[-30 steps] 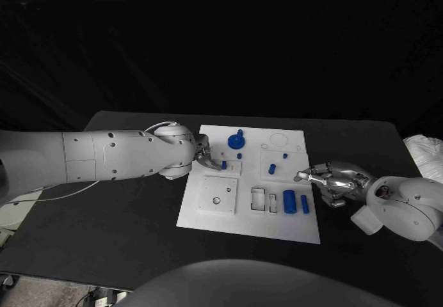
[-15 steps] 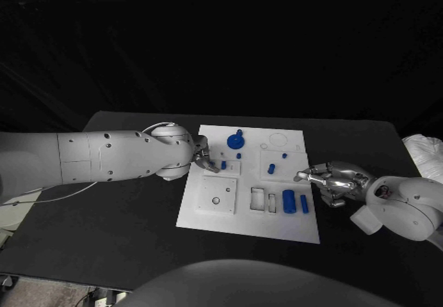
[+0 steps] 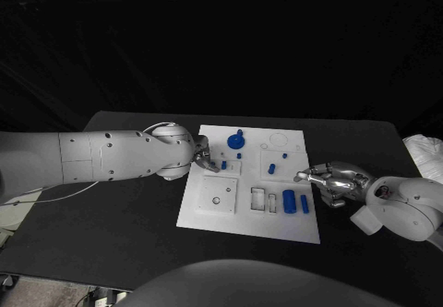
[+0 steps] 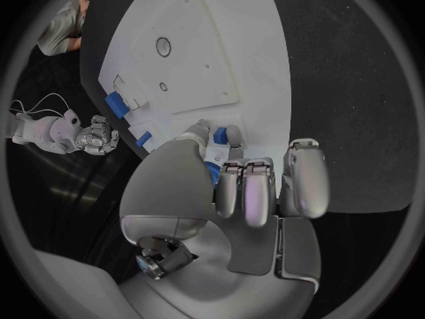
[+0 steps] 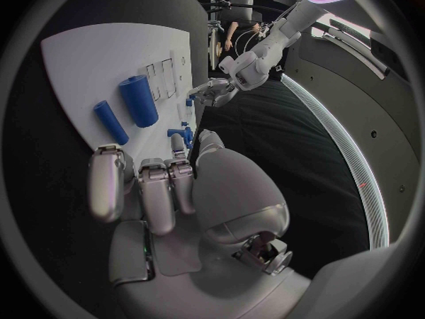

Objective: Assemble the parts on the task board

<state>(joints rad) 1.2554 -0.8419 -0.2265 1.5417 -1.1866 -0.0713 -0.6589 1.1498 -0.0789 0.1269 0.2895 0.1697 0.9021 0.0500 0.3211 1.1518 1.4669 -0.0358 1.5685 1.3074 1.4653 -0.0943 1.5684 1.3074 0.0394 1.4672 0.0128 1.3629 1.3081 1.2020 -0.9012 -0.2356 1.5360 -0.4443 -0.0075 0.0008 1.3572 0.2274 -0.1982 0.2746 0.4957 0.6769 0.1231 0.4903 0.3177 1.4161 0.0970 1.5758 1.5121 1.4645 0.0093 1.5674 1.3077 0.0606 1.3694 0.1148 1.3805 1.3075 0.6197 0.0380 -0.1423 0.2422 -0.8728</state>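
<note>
Silver right hand (image 3: 330, 181) is being kept curled, nothing held, just beside right edge of white rectangular task board (image 3: 214, 214). Large blue cylinder part (image 3: 289, 201) is being seen lying near board's front. Farther back, small blue peg part (image 4: 217, 138) is standing beside silver left hand (image 3: 207, 158) at board's left side.

A black table (image 3: 120, 236) fills the foreground, with perhaps white cloth (image 3: 426, 153) at its right edge.
</note>
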